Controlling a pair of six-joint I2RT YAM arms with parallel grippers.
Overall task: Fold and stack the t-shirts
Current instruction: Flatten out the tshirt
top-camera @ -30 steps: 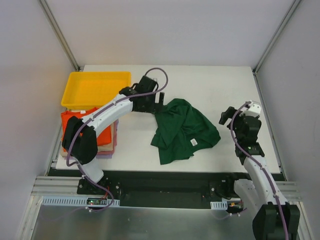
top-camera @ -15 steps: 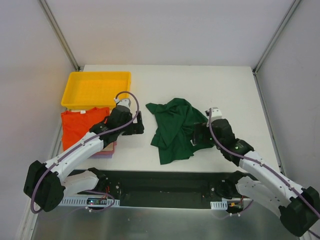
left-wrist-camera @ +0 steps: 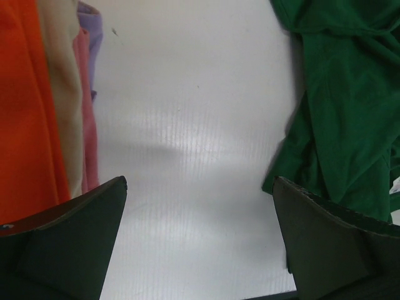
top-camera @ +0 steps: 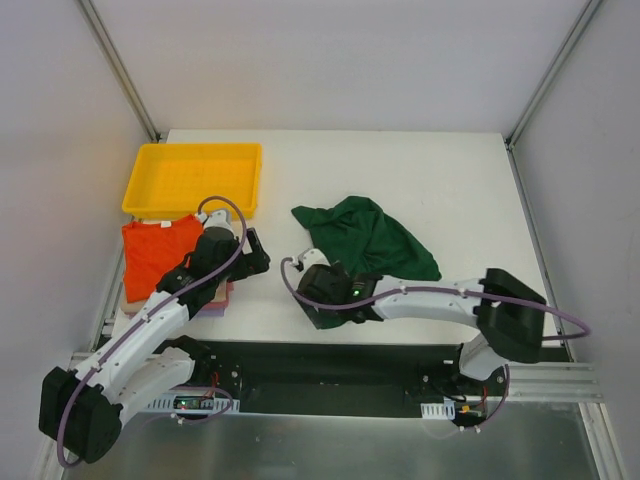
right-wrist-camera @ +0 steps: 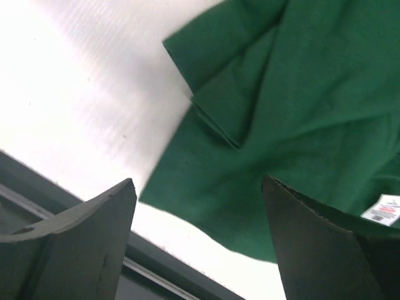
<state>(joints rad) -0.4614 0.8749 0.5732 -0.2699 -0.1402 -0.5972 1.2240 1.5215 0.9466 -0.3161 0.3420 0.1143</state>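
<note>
A dark green t-shirt (top-camera: 372, 240) lies crumpled mid-table, its hem (right-wrist-camera: 206, 206) close to the near table edge and a white label (right-wrist-camera: 381, 209) showing. My right gripper (top-camera: 325, 308) hovers open above that near-left hem, its jaws (right-wrist-camera: 199, 182) wide apart with nothing between them. My left gripper (top-camera: 258, 256) is open over bare table (left-wrist-camera: 187, 125), between the green t-shirt (left-wrist-camera: 350, 125) and a folded stack. The stack is topped by an orange t-shirt (top-camera: 160, 252), with beige (left-wrist-camera: 62, 112) and pink (left-wrist-camera: 89, 144) edges beneath.
A yellow plastic tray (top-camera: 190, 178) sits at the far left, just behind the stack. The dark rail (right-wrist-camera: 75, 206) along the near table edge runs right under the right gripper. White walls close in both sides.
The left arm pulled back from the green shirt's far-left corner toward the stack. The right arm swung from the right side across to the shirt's near-left hem.
</note>
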